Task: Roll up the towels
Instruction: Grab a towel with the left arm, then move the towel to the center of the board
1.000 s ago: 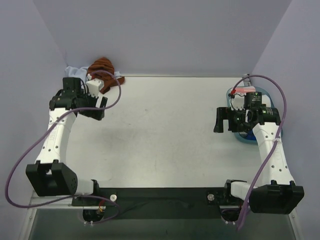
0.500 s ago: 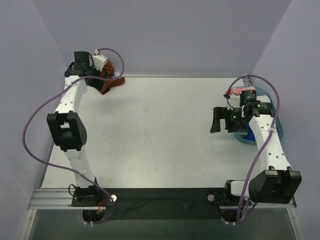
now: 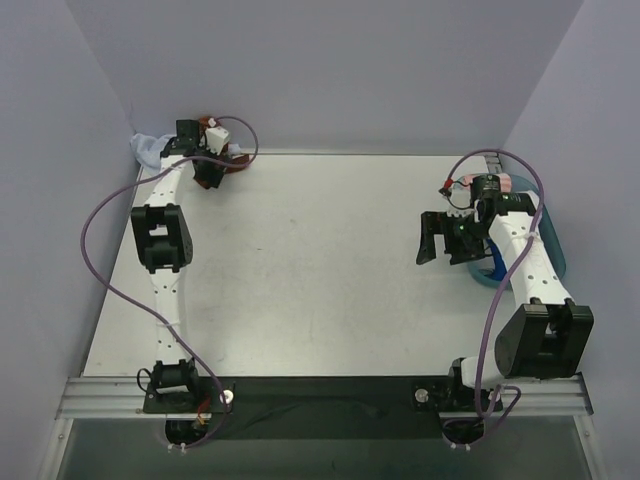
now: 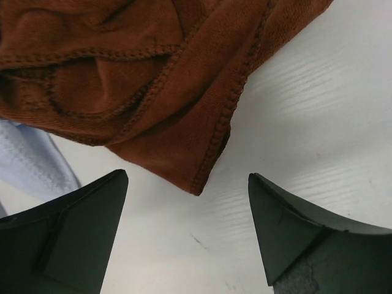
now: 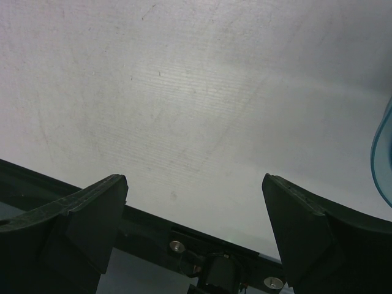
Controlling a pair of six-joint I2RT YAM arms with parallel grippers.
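The rust-brown towel (image 4: 141, 79) lies crumpled in the table's back left corner and fills the top of the left wrist view. In the top view only a bit of the rust-brown towel (image 3: 237, 160) shows behind the arm. The light-blue towel (image 3: 150, 148) lies bunched just left of it, and an edge of the light-blue towel (image 4: 24, 162) shows in the wrist view. My left gripper (image 3: 208, 172) (image 4: 187, 177) is open, low over the table, with the brown towel's corner pointing into the gap, untouched. My right gripper (image 3: 430, 238) (image 5: 194, 179) hangs open and empty over bare table at the right.
A blue basket (image 3: 556, 255) sits at the table's right edge under the right arm, and its rim (image 5: 383, 159) shows in the right wrist view. The purple back wall and side walls stand close behind the towels. The dark front rail (image 5: 153, 226) marks the table's near edge.
My left arm has stretched out toward the back left corner, bringing its gripper down at the brown towel. The right gripper has drifted slightly left.
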